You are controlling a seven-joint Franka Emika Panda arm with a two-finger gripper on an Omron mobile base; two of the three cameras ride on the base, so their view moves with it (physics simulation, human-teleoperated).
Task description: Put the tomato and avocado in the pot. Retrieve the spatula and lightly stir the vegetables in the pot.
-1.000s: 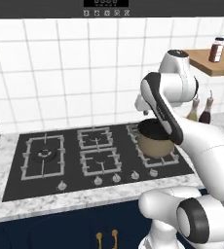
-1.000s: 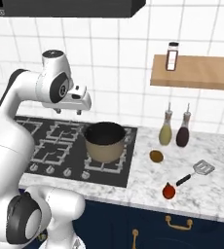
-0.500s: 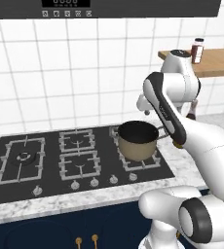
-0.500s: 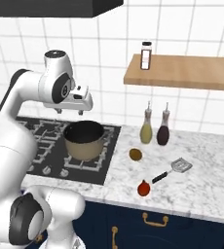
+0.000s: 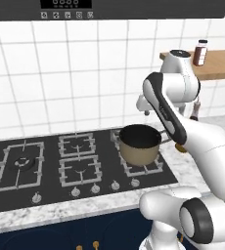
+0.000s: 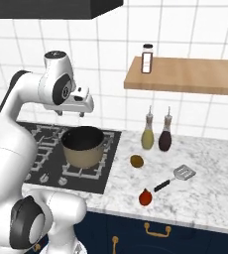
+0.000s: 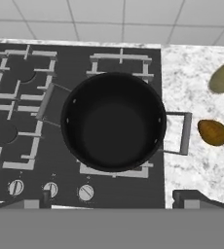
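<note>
In both base views, the pot (image 6: 83,146) sits further left, apparently camera shift.

Round beige-tan pot (image 6: 83,151): matt outside, black inside. Grey-veined white marble counter (image 6: 205,193): smooth, polished. Light wooden shelf (image 6: 185,75): matt.

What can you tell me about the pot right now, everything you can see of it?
The pot is round, beige-tan outside with a dark rim and black inside, and looks like metal. It has two thin wire loop handles on opposite sides. It stands upright on the grate of the stove's front right burner, next to the marble counter. Nothing lies inside it. Nothing but the grate touches it; the gripper hangs above it, open.
</note>
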